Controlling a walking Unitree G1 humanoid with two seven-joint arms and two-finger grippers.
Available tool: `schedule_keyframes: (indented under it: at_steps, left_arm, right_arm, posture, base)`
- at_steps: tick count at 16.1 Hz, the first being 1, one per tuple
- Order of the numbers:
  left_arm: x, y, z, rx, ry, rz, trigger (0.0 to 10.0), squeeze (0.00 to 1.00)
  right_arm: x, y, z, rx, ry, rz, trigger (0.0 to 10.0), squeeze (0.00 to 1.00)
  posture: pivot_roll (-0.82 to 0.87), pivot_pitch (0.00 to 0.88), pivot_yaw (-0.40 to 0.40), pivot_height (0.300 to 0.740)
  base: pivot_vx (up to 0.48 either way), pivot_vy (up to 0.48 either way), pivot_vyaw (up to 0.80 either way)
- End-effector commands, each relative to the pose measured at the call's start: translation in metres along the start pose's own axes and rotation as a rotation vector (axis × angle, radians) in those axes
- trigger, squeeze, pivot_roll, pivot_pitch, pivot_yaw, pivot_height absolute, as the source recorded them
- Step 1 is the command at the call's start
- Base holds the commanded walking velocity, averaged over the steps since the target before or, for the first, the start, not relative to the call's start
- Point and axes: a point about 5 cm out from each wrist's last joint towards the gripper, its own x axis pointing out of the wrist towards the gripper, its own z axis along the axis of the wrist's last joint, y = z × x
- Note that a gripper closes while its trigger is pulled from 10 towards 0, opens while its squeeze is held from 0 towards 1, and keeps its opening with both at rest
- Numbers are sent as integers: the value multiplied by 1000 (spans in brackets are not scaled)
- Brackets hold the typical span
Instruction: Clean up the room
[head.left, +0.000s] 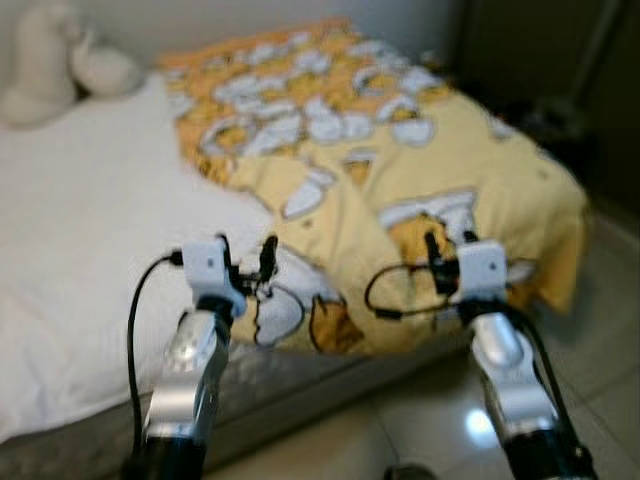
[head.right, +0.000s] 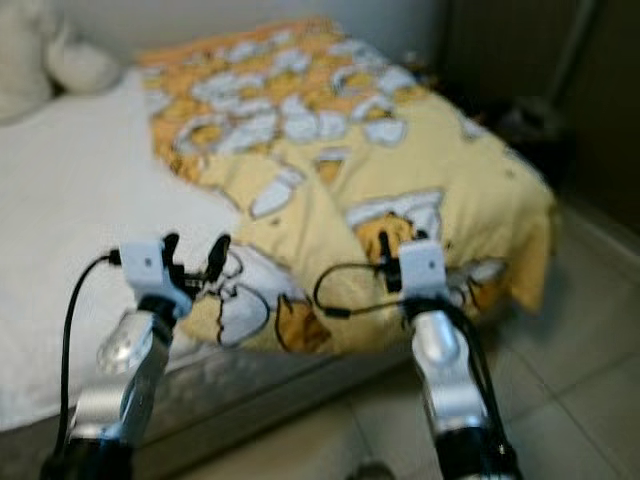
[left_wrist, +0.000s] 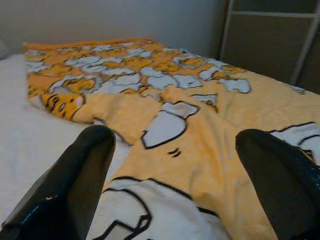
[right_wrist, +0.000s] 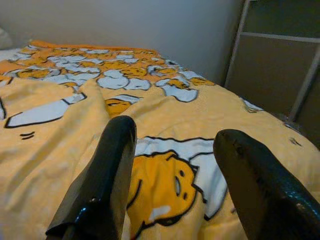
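Observation:
A yellow-orange cartoon blanket (head.left: 380, 150) lies rumpled over the right half of a bed with a white sheet (head.left: 90, 230); its near corner hangs over the bed's front edge. My left gripper (head.left: 245, 262) is open, just above the blanket's folded near edge where it meets the sheet. My right gripper (head.left: 448, 256) is open too, over the blanket's front right part. The left wrist view shows both black fingers (left_wrist: 75, 180) spread with the blanket (left_wrist: 200, 125) between them. The right wrist view shows fingers (right_wrist: 107, 175) apart above a yellow cartoon print (right_wrist: 165, 185).
White plush toys (head.left: 60, 60) sit at the bed's far left corner. Tiled floor (head.left: 600, 330) runs to the right of the bed, with dark furniture (head.left: 560, 70) behind it. The mattress front edge (head.left: 300, 390) is right before me.

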Motion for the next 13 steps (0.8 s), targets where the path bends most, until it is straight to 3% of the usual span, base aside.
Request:
schedule_keyframes:
  at_steps: [1,4,5,7,13]
  left_arm:
    - [0,6,2,19,4,10,10000,0]
    - [2,6,5,25,-10,19,10000,0]
    - [-1,8,4,21,-17,32,10000,0]
    - [-6,10,1,19,-9,42,10000,0]
    - [-1,6,-1,35,6,60,10000,0]
  right_arm:
    - [1,3,3,9,-14,11,10000,0]
    - [1,3,5,38,-19,-1,10000,0]
    - [1,0,4,129,4,-32,10000,0]
    - [-1,0,1,211,45,-30,10000,0]
    - [2,4,5,155,29,20,10000,0]
  posture:
    - [-193,0,161,740]
    - [-196,0,161,740]
    - [-199,0,160,740]
    - [-199,0,157,740]
    - [-199,0,157,740]
  base:
    - [0,480,-688]
    - [0,427,-463]
    - [0,0,0]
    - [0,0,0]
    - [0,0,0]
